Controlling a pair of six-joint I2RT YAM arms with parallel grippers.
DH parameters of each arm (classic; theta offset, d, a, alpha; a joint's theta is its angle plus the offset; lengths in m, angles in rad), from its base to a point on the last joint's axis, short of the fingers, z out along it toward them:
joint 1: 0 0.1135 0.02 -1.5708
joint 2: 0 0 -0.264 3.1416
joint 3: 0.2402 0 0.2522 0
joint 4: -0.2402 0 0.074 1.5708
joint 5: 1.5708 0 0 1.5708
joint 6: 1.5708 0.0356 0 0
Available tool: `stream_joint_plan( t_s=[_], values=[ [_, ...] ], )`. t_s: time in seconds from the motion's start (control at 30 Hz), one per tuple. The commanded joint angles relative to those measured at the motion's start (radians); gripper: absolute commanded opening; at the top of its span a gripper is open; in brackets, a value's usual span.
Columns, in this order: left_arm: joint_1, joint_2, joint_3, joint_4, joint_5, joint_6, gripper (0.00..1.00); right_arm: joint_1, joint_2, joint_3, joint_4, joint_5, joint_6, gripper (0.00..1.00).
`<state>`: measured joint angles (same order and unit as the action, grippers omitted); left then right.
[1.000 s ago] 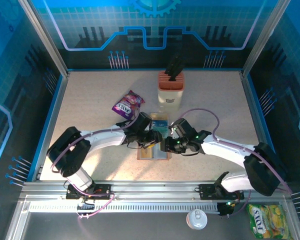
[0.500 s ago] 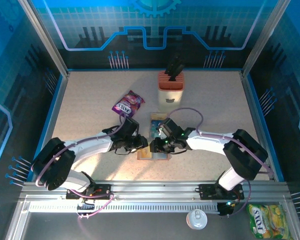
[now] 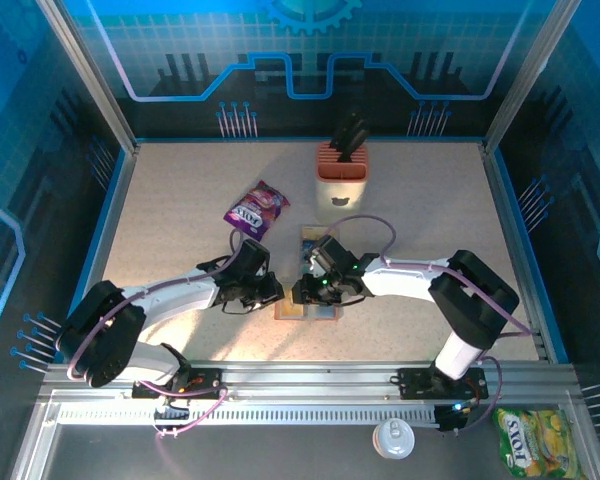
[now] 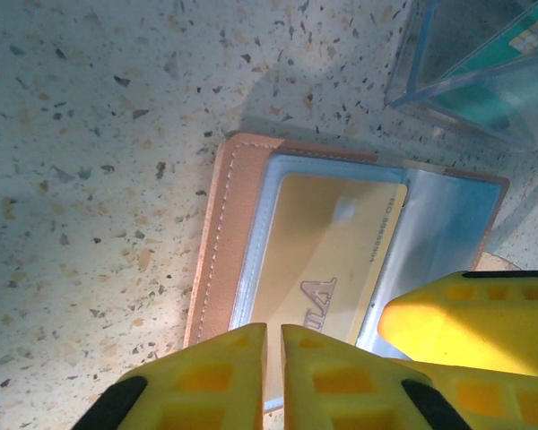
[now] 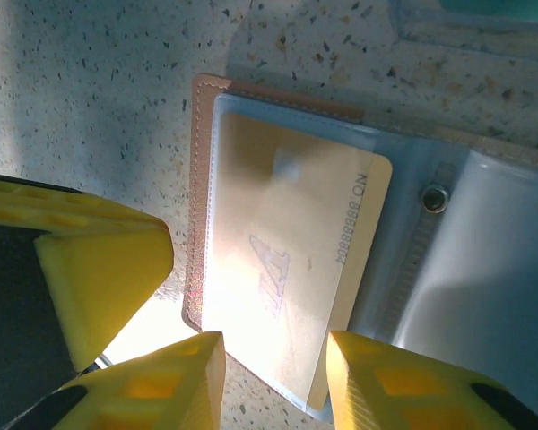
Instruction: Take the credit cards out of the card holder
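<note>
On the speckled table (image 4: 90, 134) we are seeing the card holder (image 4: 217, 233) lying open, a stitched tan leather rim framing glossy clear pockets. A flat gold card (image 4: 332, 242) is lying on its stitched half, showing "NO" and a row of eights. The left gripper (image 4: 273, 358) is showing only a slit between its ribbed yellow fingers at the card's edge; we cannot tell whether it is pinching. The right gripper (image 5: 273, 376) is holding its fingers partly apart over the holder's edge.

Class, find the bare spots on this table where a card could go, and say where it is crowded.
Bare: the table from knife block to right wall; the far-left corner beyond the packet. Crowded: the middle, where left gripper and right gripper meet at the card holder.
</note>
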<state>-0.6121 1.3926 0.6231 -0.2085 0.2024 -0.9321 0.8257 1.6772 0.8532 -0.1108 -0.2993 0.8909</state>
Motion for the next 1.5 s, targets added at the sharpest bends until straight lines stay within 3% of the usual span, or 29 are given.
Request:
stream_joint_plan(
  t_s=[0.0, 0.37, 1.47],
  values=[
    [0.006, 0.019, -0.012, 0.003, 0.011, 0.030, 0.10, 0.013, 0.017, 0.021, 0.010, -0.017, 0.011, 0.36],
    [0.016, 0.058, -0.010, 0.012, 0.021, 0.047, 0.03, 0.012, 0.048, 0.083, -0.010, -0.018, -0.002, 0.36],
    [0.028, 0.041, -0.020, -0.011, 0.031, 0.055, 0.00, 0.006, 0.066, 0.088, -0.084, 0.036, -0.017, 0.36]
  ],
)
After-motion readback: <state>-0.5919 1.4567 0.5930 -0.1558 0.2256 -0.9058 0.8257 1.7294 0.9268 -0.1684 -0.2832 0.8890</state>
